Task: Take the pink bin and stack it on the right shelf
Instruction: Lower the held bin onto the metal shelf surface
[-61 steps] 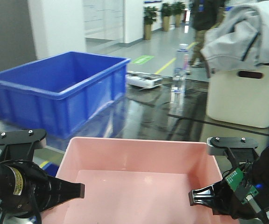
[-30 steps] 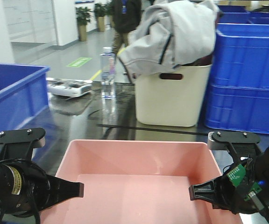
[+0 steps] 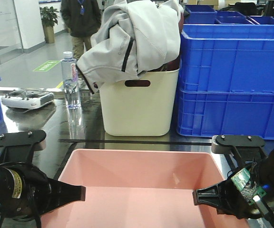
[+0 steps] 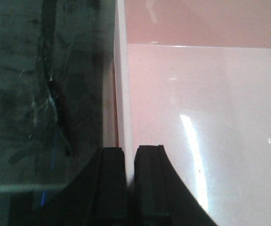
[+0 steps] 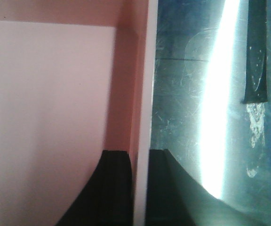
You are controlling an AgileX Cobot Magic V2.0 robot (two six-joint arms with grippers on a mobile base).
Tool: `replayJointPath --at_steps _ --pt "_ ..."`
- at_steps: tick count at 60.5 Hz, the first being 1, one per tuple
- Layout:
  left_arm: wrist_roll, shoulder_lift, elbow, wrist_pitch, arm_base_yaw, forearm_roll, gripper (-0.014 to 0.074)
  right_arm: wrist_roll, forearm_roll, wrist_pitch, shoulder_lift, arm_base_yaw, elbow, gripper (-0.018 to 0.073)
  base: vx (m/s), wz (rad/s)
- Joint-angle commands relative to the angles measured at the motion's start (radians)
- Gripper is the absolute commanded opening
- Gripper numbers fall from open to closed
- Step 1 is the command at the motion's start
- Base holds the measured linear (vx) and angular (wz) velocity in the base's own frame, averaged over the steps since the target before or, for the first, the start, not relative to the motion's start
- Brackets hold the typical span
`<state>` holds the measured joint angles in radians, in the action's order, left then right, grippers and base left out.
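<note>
My left gripper (image 4: 130, 157) and right gripper (image 5: 139, 159) each pinch a side wall of the pink bin (image 3: 137, 185). The grab looks done; stacking on the shelf is left.

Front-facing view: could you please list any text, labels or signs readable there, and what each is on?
None is legible.
Water bottle label: too blurred to read.
Yellow sticker, lower left: print too small.
Green floor sign: blurred.

Left claw (image 4: 130, 160), bin (image 3: 141, 166), right claw (image 5: 139, 162); crates (image 3: 232, 71) behind.
</note>
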<state>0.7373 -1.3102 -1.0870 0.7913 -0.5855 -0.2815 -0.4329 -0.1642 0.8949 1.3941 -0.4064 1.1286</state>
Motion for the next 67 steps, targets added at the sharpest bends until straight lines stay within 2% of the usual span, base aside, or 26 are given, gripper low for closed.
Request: replayJointPath --at_steps 1,67 --pt "0.002 0.038 -0.028 -0.022 0.007 -0.068 0.0143 0.013 -0.095 0.017 -0.023 0.008 0.017 -0.0001 0.13 -0.13" --pt "0.002 0.038 -0.028 -0.021 0.007 -0.067 0.0143 0.013 -0.095 0.017 -0.023 0.008 0.017 -0.0001 0.10 -0.04"
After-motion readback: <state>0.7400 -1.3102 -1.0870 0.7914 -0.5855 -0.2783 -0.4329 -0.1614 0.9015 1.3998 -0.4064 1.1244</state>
